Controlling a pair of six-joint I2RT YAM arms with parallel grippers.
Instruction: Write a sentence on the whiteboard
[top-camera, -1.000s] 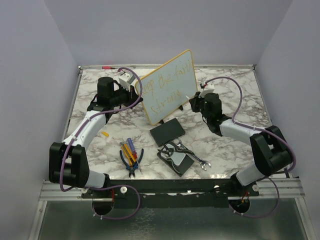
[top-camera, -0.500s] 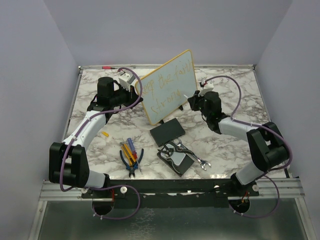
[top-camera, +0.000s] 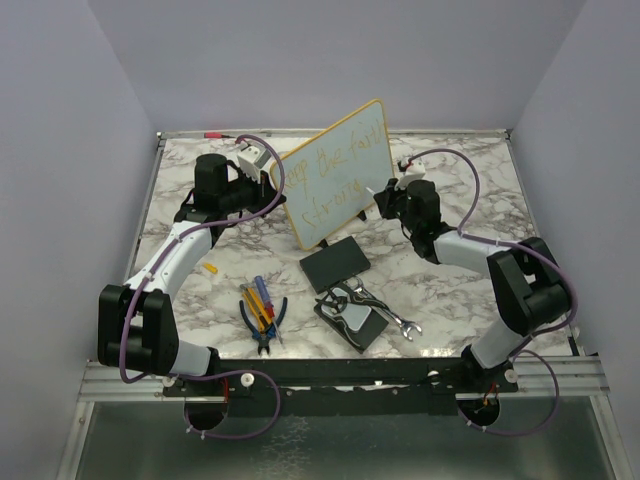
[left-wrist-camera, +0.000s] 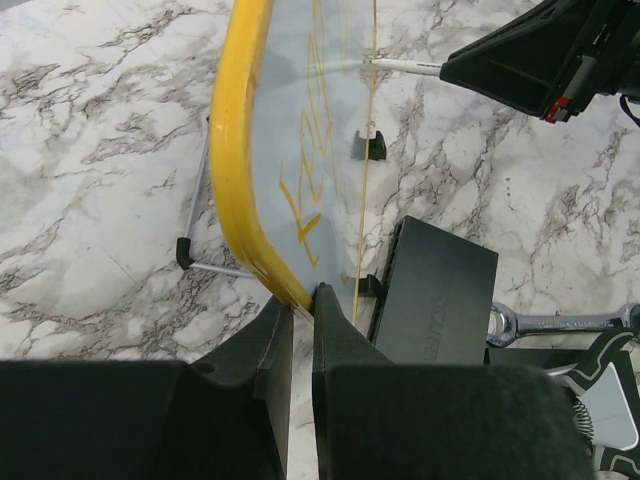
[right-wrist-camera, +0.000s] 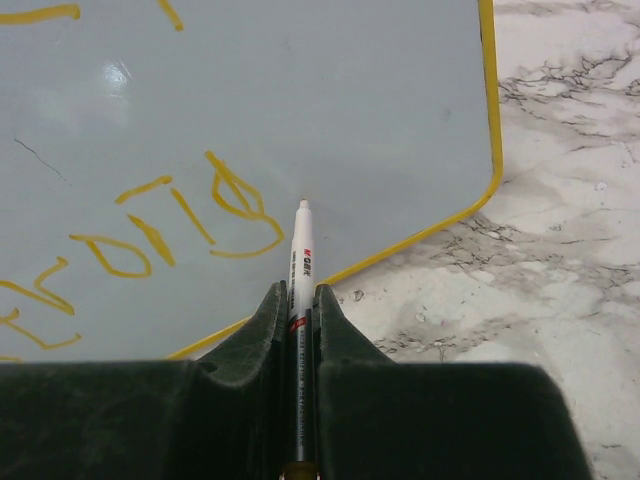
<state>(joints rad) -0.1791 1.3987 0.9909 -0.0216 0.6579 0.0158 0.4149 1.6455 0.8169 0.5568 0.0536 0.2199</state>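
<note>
Evidently close to done. Starting at the far left: see the left claw (left-wrist-camera: 300, 300) pinched down to a thin slit on the yellow frame at the left end of the whiteboard (top-camera: 345, 140), apparently to steady it. Moving right, find the whiteboard propped near upright on its long edge, toward the back middle of the marble counter (top-camera: 225, 300). Long axis level, running from near left to far right across the counter. Written face turned toward the front right, where the right arm reaches in. Across that face, read the sentence (top-camera: 335, 172) in yellow-orange: two lines following the same long axis (too small in the top view to spell out letter by letter). In the right wrist view, note the last strokes of the lower line just left of the pen tip, and only bare board from there out to the rounded corner. Further right, see the right claw (right-wrist-camera: 298, 300) clamped shut on a white marker (right-wrist-camera: 300, 250), barrel straight along the fingers, tip aimed squarely at the board beside the final letter; touching or a hair off, cannot tell. Judging from that: both lines down, at most a closing stroke or full stop left, then lifting the tip clear. Lying in front of the board, untouched: screwdrivers (top-camera: 256, 300), a black pad (top-camera: 335, 263), a wrench (top-camera: 402, 325).
</note>
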